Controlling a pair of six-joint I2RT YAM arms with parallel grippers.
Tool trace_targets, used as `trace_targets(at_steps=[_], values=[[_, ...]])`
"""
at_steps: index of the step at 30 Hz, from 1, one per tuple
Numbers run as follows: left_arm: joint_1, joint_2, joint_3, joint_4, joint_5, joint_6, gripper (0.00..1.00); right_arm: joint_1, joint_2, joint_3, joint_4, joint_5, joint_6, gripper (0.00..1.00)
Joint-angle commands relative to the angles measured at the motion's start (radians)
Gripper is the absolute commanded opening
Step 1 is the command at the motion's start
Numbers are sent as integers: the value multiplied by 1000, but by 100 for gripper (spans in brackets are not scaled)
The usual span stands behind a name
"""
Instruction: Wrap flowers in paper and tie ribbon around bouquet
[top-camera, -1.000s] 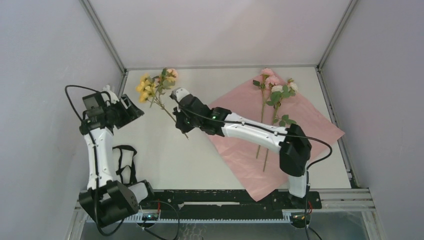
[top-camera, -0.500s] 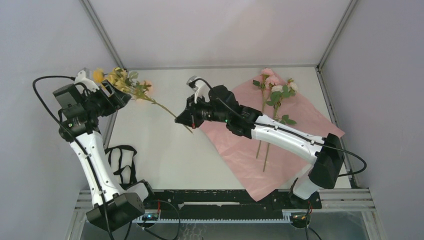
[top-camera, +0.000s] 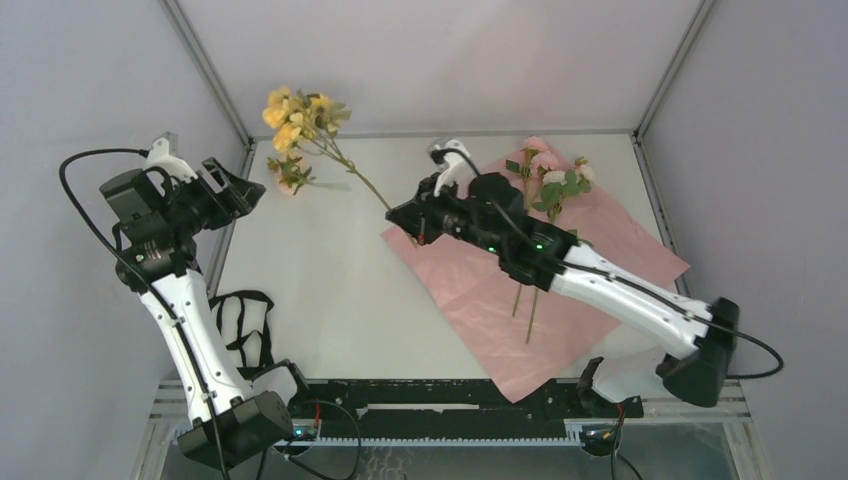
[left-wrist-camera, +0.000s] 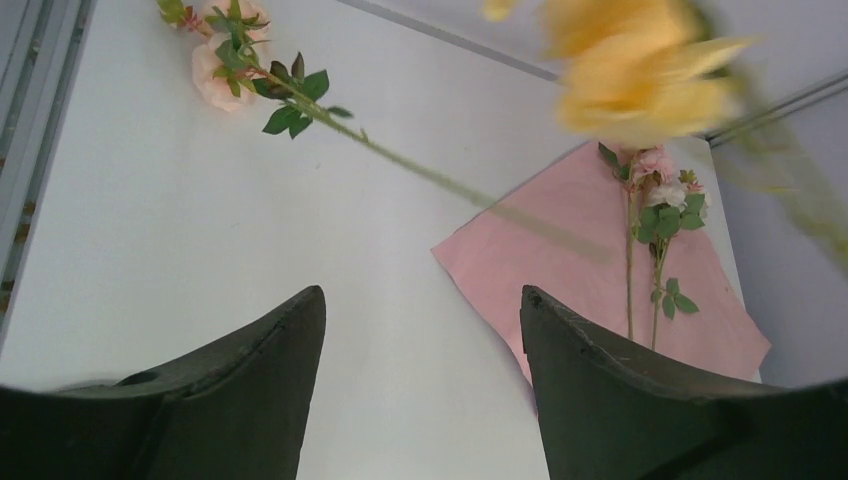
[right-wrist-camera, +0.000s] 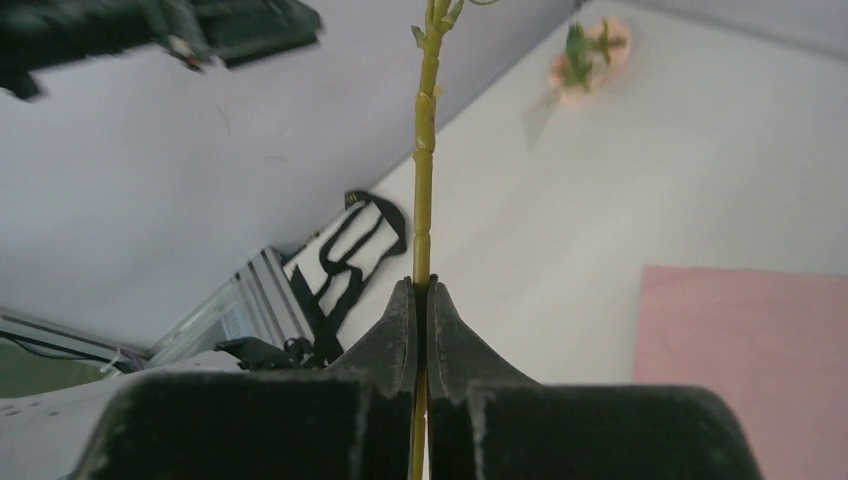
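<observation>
From above: the right gripper (top-camera: 402, 216) is pinched shut on a thin green stem (top-camera: 362, 180). It holds the yellow flowers (top-camera: 295, 112) up in the air over the far left part of the table (top-camera: 320, 290). The left gripper (top-camera: 238, 186) hangs near the left wall with its jaws spread wide and nothing between them. It sits just below those yellow heads without touching them. A pink bloom (top-camera: 290, 172) sits below the yellow ones. The paper (top-camera: 600, 250) lies flat on the right of the table with the pink and white flowers (top-camera: 552, 182) on top. The black ribbon (top-camera: 250, 320) is heaped by the left arm.

Left wrist now: both fingers (left-wrist-camera: 250, 400) stand well apart over bare table, gripping nothing. The yellow flowers (left-wrist-camera: 640, 80) blur past close overhead. The pink bloom (left-wrist-camera: 225, 65) is on the table, with a thin blurred stalk running from it toward the paper (left-wrist-camera: 590, 280). The pink and white flowers (left-wrist-camera: 660, 200) rest on that sheet.

Right wrist: the jaws are pressed together on the stem (right-wrist-camera: 424, 200), which rises straight up between the tips of the right gripper (right-wrist-camera: 421, 292). The ribbon (right-wrist-camera: 350, 255) is below on the left and the paper (right-wrist-camera: 740, 350) on the right.
</observation>
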Motion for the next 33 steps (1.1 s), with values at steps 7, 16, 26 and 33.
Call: trace_targets(at_steps=[7,16,26,33], values=[[-8,23,-106,78,-8,12,76,-11,-351,-14,-53,171,-80,0],[-153,27,-238,125,-152,-1,76,-371,-461,-261,-332,361,145,0],[-357,226,-303,179,-401,-114,86,-632,-258,-618,-275,295,163,0],[-445,527,-171,191,-545,-170,90,-656,-174,-607,-386,329,167,55]])
